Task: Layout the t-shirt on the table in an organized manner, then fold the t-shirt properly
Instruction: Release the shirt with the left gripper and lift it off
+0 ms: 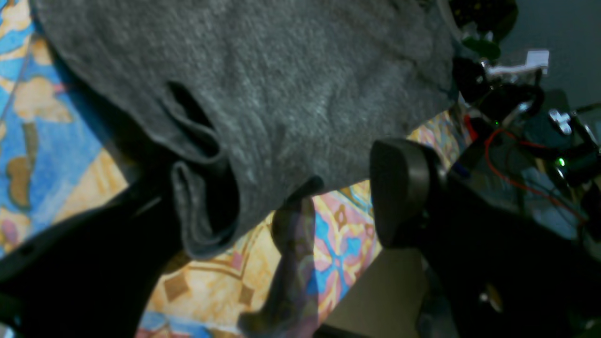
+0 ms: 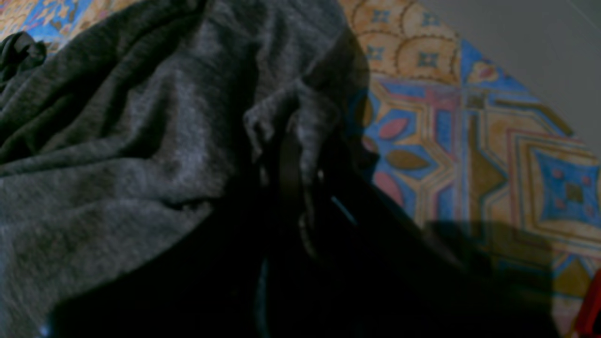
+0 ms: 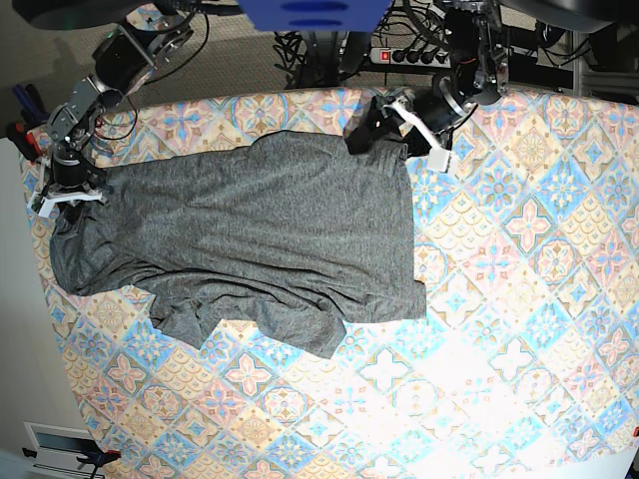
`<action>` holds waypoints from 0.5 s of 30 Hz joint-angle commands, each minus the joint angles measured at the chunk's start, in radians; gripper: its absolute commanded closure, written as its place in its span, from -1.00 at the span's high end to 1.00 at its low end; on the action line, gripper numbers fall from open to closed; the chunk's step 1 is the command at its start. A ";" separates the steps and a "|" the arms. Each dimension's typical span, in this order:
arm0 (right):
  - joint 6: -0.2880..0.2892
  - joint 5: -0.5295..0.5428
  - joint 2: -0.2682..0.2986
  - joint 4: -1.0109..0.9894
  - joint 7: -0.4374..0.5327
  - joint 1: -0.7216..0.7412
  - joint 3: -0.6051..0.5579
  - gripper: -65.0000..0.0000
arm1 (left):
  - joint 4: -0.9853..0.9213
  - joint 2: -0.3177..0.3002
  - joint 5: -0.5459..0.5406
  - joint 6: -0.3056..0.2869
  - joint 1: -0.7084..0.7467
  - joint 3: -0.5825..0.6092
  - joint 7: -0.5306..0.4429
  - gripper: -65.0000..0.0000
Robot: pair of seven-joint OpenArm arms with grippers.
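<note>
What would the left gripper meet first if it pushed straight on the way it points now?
Most likely the dark-grey heathered t-shirt: its hem fold lies right between the open jaws of the left gripper. The pastel diamond-tiled tablecloth sits just under it, though depth is unclear.

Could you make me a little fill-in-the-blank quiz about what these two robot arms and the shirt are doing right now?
1. The t-shirt is dark ____ in colour.
2. The right gripper is ____ on the t-shirt's edge.
3. The left gripper, at the shirt's far corner, has its jaws ____.
4. The shirt lies on the table, whose cloth has a ____ tile pattern.

Missing words: grey; shut; open; diamond
</note>
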 commanded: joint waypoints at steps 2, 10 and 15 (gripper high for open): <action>0.001 0.000 0.017 0.015 0.001 0.008 -0.001 -1.00 | -0.029 0.000 0.027 0.030 -0.011 -0.003 0.028 0.38; 0.001 0.000 0.017 0.015 0.001 0.006 -0.001 -1.00 | -0.081 0.000 0.027 0.030 -0.066 -0.004 -0.013 -0.40; 0.001 0.000 0.017 0.014 0.001 0.006 -0.001 -1.00 | -0.083 0.014 0.029 0.030 -0.100 0.005 -0.011 -0.64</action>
